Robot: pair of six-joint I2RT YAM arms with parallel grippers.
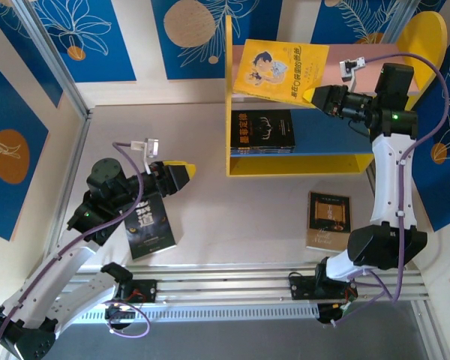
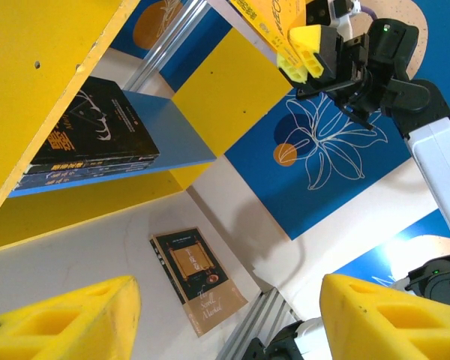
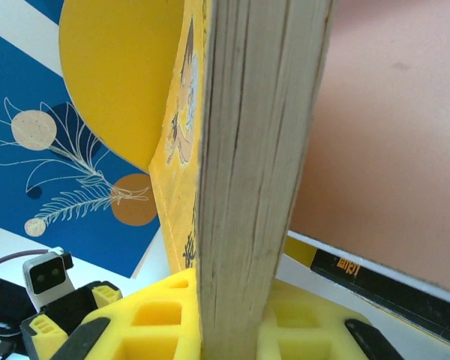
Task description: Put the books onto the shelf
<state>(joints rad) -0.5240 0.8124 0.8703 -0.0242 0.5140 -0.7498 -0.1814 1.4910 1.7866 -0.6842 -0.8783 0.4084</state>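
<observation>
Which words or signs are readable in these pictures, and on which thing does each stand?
Little is sharp enough to quote.
Yellow book: Chinese title, partly readable.
Far black book on shelf: gold Chinese title, 墨菲定律.
Brown book: cursive line, partly legible.
Near black book: white characters, blurred.

Book stack (image 1: 262,131) in shelf (image 1: 300,163); loose book (image 1: 328,220) before it.

The dark book (image 1: 154,231) on the table (image 1: 232,199) lies partly hidden under the left arm (image 1: 97,201).
</observation>
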